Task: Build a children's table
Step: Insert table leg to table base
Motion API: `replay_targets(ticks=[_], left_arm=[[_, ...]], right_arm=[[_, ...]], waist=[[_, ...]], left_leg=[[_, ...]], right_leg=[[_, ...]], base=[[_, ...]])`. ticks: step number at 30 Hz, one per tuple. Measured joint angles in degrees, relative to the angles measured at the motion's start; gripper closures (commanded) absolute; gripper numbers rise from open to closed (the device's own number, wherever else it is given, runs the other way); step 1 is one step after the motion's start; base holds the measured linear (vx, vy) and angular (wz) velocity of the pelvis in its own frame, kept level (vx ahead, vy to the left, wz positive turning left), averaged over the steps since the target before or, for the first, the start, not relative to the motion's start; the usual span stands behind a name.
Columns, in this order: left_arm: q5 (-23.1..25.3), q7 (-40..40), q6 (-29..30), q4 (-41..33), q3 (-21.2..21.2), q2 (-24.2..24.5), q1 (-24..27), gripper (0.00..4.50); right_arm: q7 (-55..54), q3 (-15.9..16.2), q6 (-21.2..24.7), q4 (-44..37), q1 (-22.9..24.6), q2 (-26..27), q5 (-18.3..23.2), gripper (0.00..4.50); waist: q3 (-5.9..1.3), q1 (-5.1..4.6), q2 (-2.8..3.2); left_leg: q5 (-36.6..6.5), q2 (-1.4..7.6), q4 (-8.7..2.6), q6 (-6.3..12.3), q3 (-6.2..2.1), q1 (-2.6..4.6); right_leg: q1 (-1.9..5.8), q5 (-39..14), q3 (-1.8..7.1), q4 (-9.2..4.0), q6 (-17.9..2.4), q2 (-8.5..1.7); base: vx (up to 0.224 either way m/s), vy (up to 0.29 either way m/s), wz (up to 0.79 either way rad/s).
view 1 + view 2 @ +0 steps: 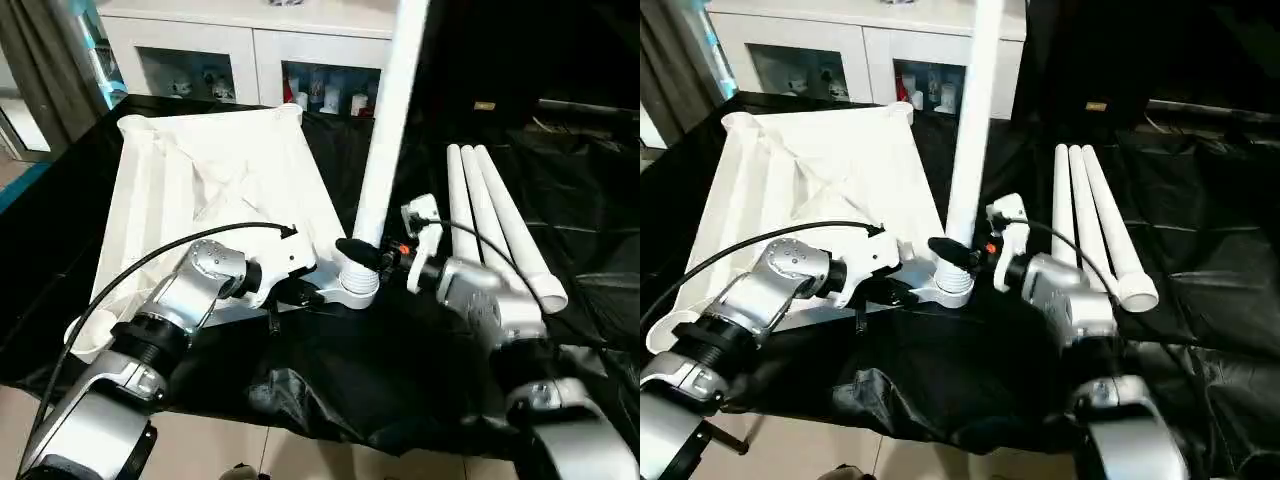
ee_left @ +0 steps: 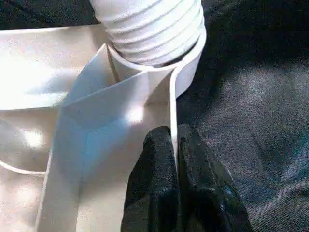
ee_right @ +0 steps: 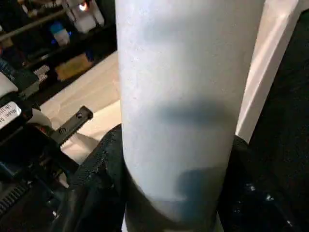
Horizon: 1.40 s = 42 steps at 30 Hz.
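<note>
Reaching inward, left fingers (image 2: 176,159) pinching tabletop (image 1: 200,180) rim, right fingers (image 1: 362,253) clasping upright leg (image 1: 385,130) at corner socket (image 1: 355,290)

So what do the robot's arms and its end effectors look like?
Both arms are chunky silver metal tubes with round joints and black rings. A thin black cable loops over the left forearm, and another runs along the right forearm. Each wrist has a white plastic block. The left end effector has two rounded black fingers. The right end effector is black too, with a little orange light behind it.
</note>
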Motion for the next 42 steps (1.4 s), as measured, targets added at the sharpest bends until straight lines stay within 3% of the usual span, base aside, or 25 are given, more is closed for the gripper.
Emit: replay_targets(ticks=[2, 5, 10, 14, 22, 30, 36, 42], left_arm=[[0.00, 0.00, 0.00, 0.07, -0.05, -0.02, -0.03, 4.50], [0.01, 0.00, -0.03, 0.45, -0.07, -0.12, -0.27, 4.50], [0.24, -0.55, -0.13, 2.26, -0.14, -0.58, -1.31, 4.50], [0.34, -0.57, -0.73, 3.02, -0.14, -0.78, -1.55, 4.50], [0.32, -0.34, -1.27, 4.46, -0.09, -1.11, -2.03, 4.50], [0.34, 0.09, -1.90, 5.31, -0.03, -1.75, -2.34, 4.50], [0.49, 0.23, -2.24, 5.31, 0.15, -1.62, -2.33, 4.50], [0.55, 0.39, -2.31, 5.02, 0.56, -1.35, -2.32, 4.50]], right_arm=[[-0.12, -0.83, -0.99, 0.01, 0.89, 0.35, 0.76, 2.57], [-0.56, -1.16, -2.34, 0.10, 1.41, 0.91, 0.96, 2.57], [-1.15, -2.06, -8.47, 0.11, 4.34, 2.91, 1.38, 2.57], [-1.10, -1.90, -12.12, -1.33, 6.59, 3.41, 1.31, 2.57], [-1.12, -0.38, -16.49, -6.50, 11.22, 2.28, -1.13, 2.58], [-0.87, 2.40, -17.37, -8.42, 10.95, -0.46, -4.26, 2.58], [0.81, 5.52, -15.12, -7.89, 7.32, -2.80, -7.51, 2.58], [3.90, 7.43, -12.36, -4.95, 2.65, -4.70, -8.73, 2.58]], waist=[[-0.02, 0.01, 0.15], [0.03, 0.02, 0.92], [-0.08, 0.15, 2.05], [-0.11, 0.30, 2.45], [-0.12, 0.20, 2.48], [-0.11, 0.13, 2.33], [-0.03, -0.05, 1.64], [0.17, -0.36, 0.55]], left_leg=[[0.00, 0.00, 0.00, 0.00, 0.00, 0.01], [0.00, 0.00, 0.00, 0.00, -0.02, 0.02], [0.00, 0.00, -0.01, 0.00, -0.08, 0.01], [0.00, 0.00, -0.01, 0.00, -0.09, 0.00], [0.00, -0.01, -0.02, 0.00, -0.09, 0.01], [0.01, -0.02, -0.04, 0.02, -0.04, -0.02], [0.01, -0.03, -0.14, 0.02, -0.03, -0.02], [0.01, -0.02, -0.20, 0.02, 0.00, -0.02]], right_leg=[[0.00, 0.00, -0.01, 0.01, 0.00, 0.00], [0.01, 0.01, -0.02, 0.01, -0.02, 0.00], [0.05, 0.01, -0.08, -0.03, -0.02, 0.00], [0.05, 0.01, -0.09, -0.05, -0.02, 0.00], [0.08, 0.01, -0.07, -0.06, -0.03, -0.01], [0.11, 0.03, -0.06, -0.19, -0.05, -0.05], [0.09, 0.05, -0.06, -0.21, -0.08, -0.05], [0.08, 0.05, -0.05, -0.27, -0.08, -0.04]], base=[[0.000, 0.000, 0.00], [0.000, 0.000, 0.00], [0.000, 0.000, 0.00], [0.000, 0.000, 0.00], [0.000, 0.000, 0.00], [0.000, 0.000, 0.00], [0.000, 0.000, 0.00], [0.000, 0.000, 0.00]])
